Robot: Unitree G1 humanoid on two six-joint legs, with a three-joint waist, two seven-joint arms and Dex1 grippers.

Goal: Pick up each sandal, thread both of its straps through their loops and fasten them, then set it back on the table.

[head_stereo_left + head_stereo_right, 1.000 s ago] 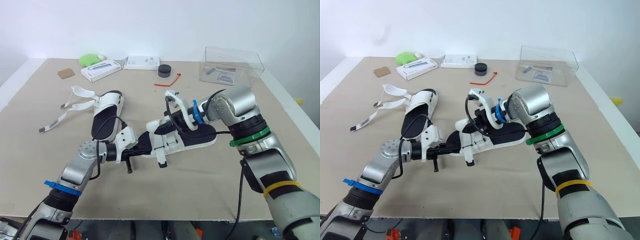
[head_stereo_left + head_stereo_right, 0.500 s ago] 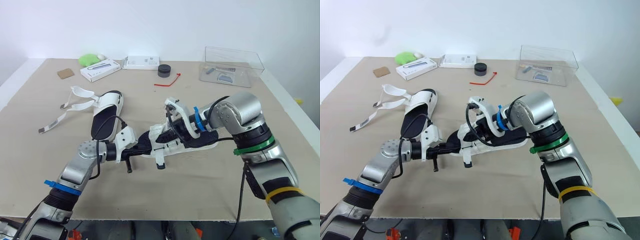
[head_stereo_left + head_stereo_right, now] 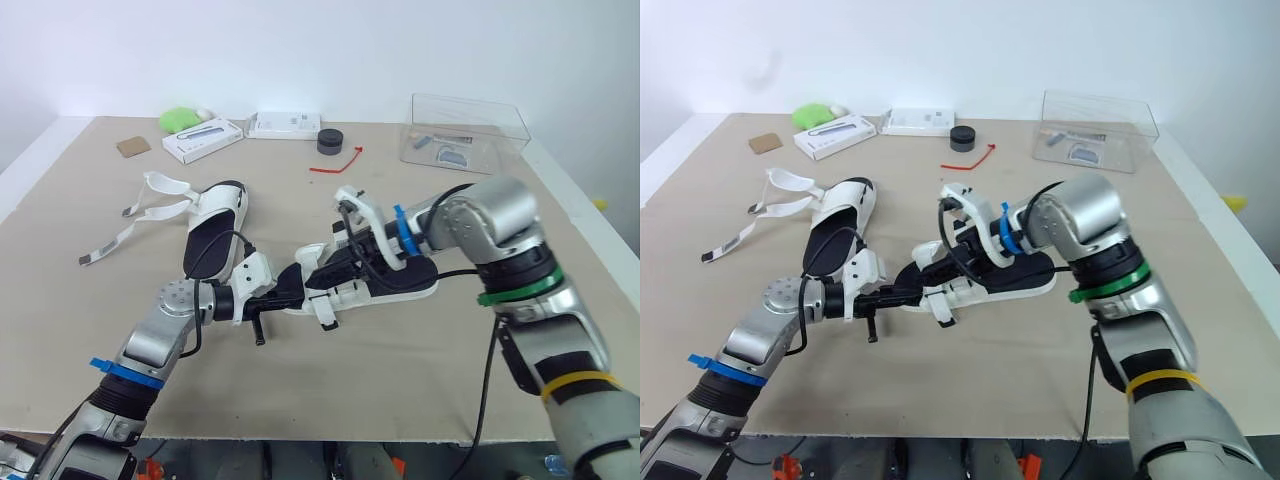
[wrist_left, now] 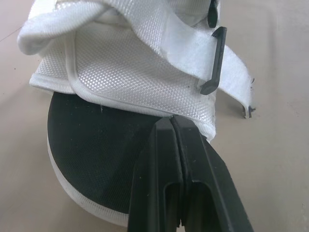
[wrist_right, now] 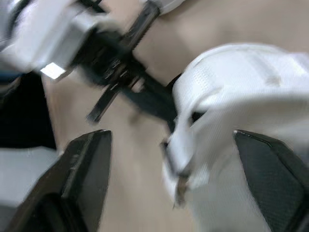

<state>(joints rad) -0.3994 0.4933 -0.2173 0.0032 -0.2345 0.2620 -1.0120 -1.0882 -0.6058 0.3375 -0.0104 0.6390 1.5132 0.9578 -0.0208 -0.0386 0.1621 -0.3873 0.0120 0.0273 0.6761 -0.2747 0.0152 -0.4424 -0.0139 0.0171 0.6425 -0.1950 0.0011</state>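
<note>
A white sandal with a black footbed (image 3: 392,278) lies mid-table, its straps looped up over it. My left gripper (image 3: 293,287) reaches in from the left and is shut on the sandal, its fingertips (image 4: 172,126) pinched at the rim of the white mesh upper (image 4: 130,63). My right gripper (image 3: 348,262) hovers over the same sandal from the right. Its fingers (image 5: 89,176) stand wide open on either side of the white mesh, holding nothing. The second sandal (image 3: 213,226) lies further left, with its loose straps (image 3: 155,198) spread out towards the table's left edge.
At the back right stands a clear plastic box (image 3: 465,130). Along the back lie a black round lid (image 3: 329,141), a red tie (image 3: 335,163), two white boxes (image 3: 201,139), a green object (image 3: 180,119) and a brown square (image 3: 131,147).
My right gripper has opened and let go of the strap it was pinching. The right arm has swung slightly right, and the sandal has shifted a little with it. The left gripper has held still.
</note>
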